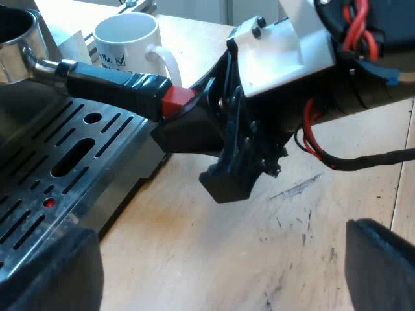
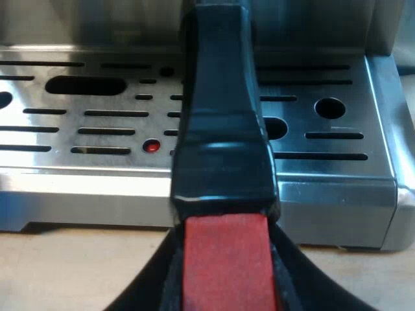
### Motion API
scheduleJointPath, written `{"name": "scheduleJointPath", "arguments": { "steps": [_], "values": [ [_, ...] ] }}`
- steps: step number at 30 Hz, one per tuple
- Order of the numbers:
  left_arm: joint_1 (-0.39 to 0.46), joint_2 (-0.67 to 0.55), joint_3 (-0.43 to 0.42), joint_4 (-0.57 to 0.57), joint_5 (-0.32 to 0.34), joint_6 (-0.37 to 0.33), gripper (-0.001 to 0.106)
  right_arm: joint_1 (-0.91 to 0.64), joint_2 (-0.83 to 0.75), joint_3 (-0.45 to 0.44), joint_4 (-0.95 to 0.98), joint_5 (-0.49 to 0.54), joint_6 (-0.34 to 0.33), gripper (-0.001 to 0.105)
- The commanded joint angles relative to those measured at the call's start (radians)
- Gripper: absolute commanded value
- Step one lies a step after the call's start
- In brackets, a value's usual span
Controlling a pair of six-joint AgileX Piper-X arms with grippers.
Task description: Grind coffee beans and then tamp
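The metal holder (image 1: 14,40) hangs above the espresso machine's slotted drip tray (image 1: 65,152), and its dark handle (image 1: 113,84) reaches out past the tray's edge. My right gripper (image 1: 194,110) is shut on the handle's red end (image 1: 176,100). Seen from the right wrist, the red end (image 2: 225,259) sits squeezed between my right gripper's (image 2: 227,285) fingers (image 2: 152,285), with the handle (image 2: 220,129) running toward the machine. My left gripper (image 1: 220,272) is open over the wooden table, a short way back from the right arm, and nothing lies between its fingers (image 1: 382,259).
A white mug (image 1: 130,39) with printing stands on the table beyond the handle, close to the drip tray. The drip tray (image 2: 337,162) has a small red indicator (image 2: 151,146). Scuffed wooden tabletop (image 1: 292,214) stretches beneath both grippers.
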Motion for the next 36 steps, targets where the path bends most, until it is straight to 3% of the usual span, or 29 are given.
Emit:
{"name": "scheduleJointPath", "arguments": {
  "steps": [1, 16, 21, 36],
  "values": [
    [-0.003, -0.007, 0.0, -0.009, 0.006, -0.003, 0.076, 0.022, -0.016, -0.022, -0.057, -0.018, -0.046, 0.0],
    [-0.003, -0.007, 0.0, -0.009, 0.006, -0.003, 0.076, 0.087, -0.016, -0.02, 0.033, -0.071, -0.046, 0.0],
    [-0.003, -0.007, 0.0, -0.007, 0.006, -0.003, 0.076, 0.117, -0.016, -0.02, 0.093, -0.071, 0.022, 0.0],
    [-0.003, -0.007, -0.028, 0.022, 0.006, -0.003, 0.076, 0.129, -0.109, -0.018, 0.24, -0.063, 0.022, 0.0]
  ]
}}
